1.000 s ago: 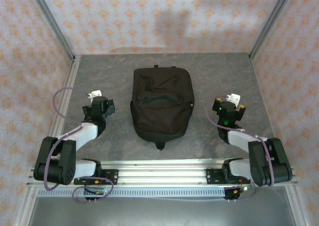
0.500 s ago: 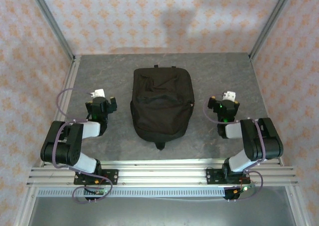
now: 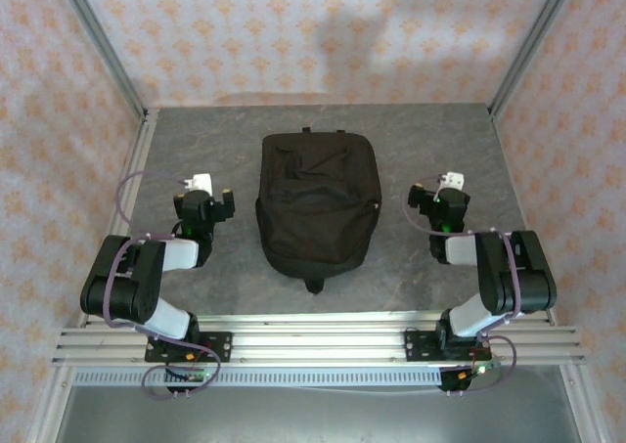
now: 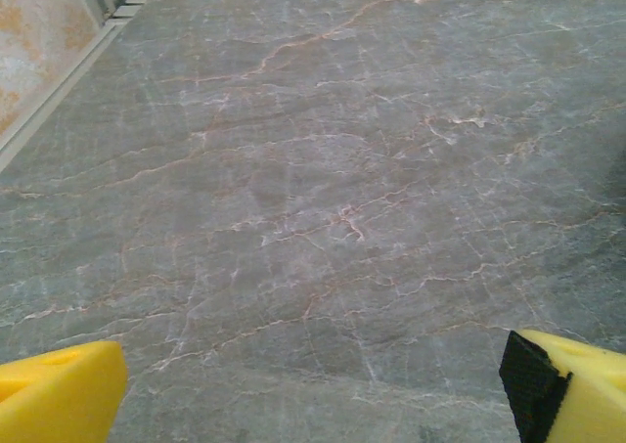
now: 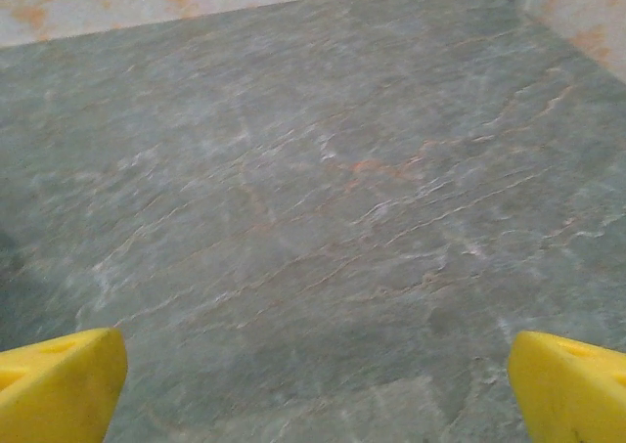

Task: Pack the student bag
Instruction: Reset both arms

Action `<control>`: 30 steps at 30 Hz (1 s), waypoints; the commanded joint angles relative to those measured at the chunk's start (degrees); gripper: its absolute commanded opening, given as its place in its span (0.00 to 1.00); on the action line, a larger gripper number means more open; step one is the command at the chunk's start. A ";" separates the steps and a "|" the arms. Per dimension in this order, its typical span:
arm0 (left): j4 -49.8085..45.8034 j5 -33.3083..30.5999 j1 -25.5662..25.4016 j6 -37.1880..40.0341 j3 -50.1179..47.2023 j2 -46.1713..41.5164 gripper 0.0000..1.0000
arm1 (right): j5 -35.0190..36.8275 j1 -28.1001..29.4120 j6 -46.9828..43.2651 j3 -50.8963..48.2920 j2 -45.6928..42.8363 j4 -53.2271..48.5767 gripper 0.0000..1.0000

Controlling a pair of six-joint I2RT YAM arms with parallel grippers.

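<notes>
My left tool [image 3: 203, 197] stands wide and empty over the bare desk [image 3: 411, 130], near its left edge. The bag [image 3: 318, 203] lies flat mid-desk between both tools, apparently zipped shut. My worry is that the soft black fabric may bunch or slide if one tool tugs a zip unbraced. My right tool [image 3: 440, 197] is wide and empty too. I can read no brand or writing.
</notes>
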 commanded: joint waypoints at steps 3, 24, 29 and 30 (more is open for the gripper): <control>0.74 2.77 0.90 0.88 1.49 -0.11 1.00 | -1.00 -0.42 -0.01 0.42 -0.45 -0.25 1.00; 0.67 2.26 0.94 0.83 1.58 -0.07 1.00 | 3.14 -0.33 1.41 1.74 -0.06 -2.17 0.99; 0.72 2.17 0.94 0.81 1.50 -0.06 1.00 | 3.10 -0.33 1.41 1.74 -0.05 -2.17 0.99; 0.70 2.20 0.97 0.80 1.50 -0.06 1.00 | 3.12 -0.33 1.41 1.66 -0.08 -2.10 0.99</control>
